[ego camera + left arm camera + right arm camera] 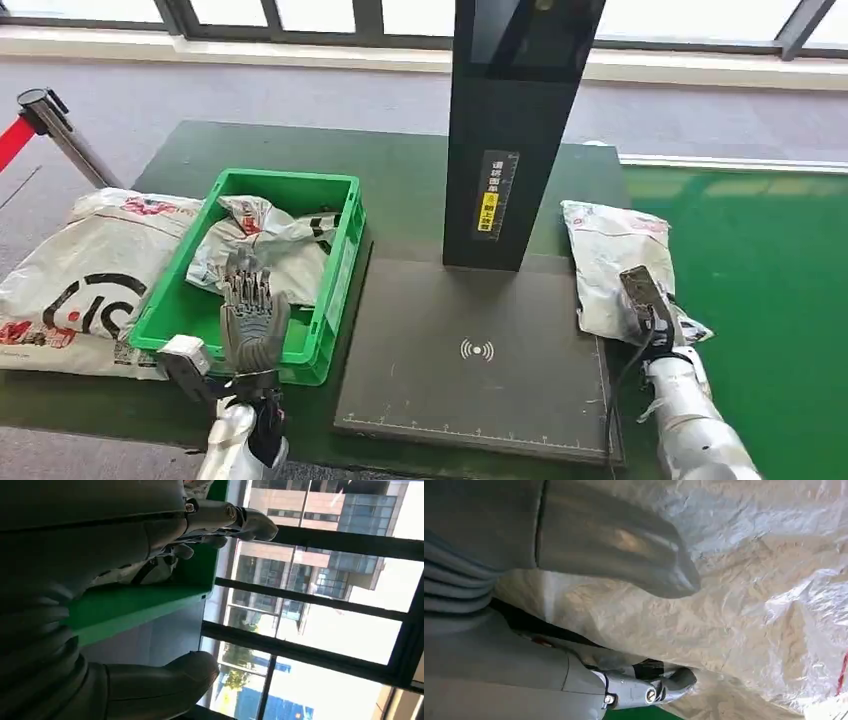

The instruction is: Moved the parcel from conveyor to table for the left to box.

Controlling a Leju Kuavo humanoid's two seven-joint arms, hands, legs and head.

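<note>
- My right hand [650,305] sits on the near end of the parcel [610,260]; in the right wrist view the thumb [624,545] lies over the crinkled white plastic and a finger [659,687] curls under it, so I judge it to be gripping the bag.
- The parcel is held up over the gap between the green conveyor [770,280] and the dark scanner plate [470,350], overlapping the plate's right edge. Its long axis runs away from me, and it stretches forward from the hand.
- The move I need goes left, onto the plate or the surface [400,170] beyond it. The right hand is far nearer the parcel than the left.
- My left hand [250,310] hovers over the near wall of the green bin [335,290], fingers spread and straight, holding nothing.
- The bin holds one crumpled white bag [265,245] with black and red print.
- A larger printed bag [85,280] lies on the surface outside the bin, to its left.
</note>
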